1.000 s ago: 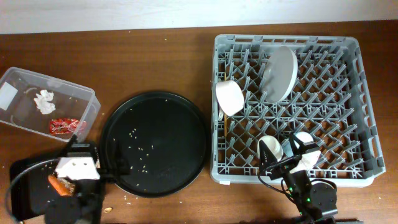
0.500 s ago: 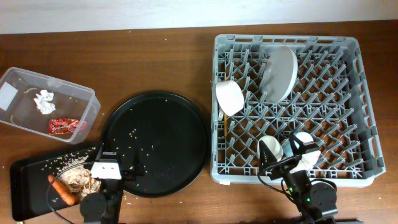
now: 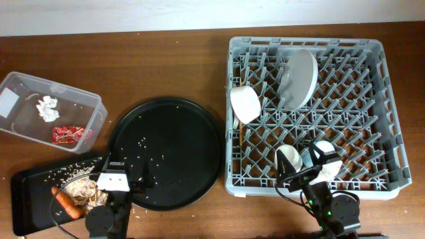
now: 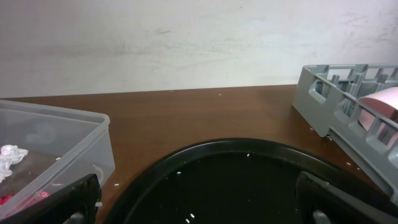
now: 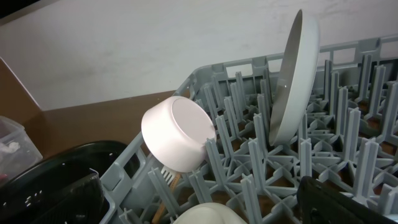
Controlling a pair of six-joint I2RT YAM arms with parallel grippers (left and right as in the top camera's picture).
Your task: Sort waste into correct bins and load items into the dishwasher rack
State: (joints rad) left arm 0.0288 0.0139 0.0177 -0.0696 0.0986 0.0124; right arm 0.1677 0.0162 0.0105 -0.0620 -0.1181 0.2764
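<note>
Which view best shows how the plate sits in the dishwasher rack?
The right wrist view is best. It shows the plate close and side-on, standing on edge between the pegs of the rack. The overhead view shows the plate leaning in the rack's far half, but not its footing. The left wrist view shows only a corner of the rack and no plate.

Pale plate (image 3: 299, 78) and white bowl (image 3: 246, 104) sit in the grey rack (image 3: 345, 42) — paper ball (image 3: 47, 107) and red wrapper (image 3: 68, 135) in the clear tub (image 3: 74, 105).
</note>
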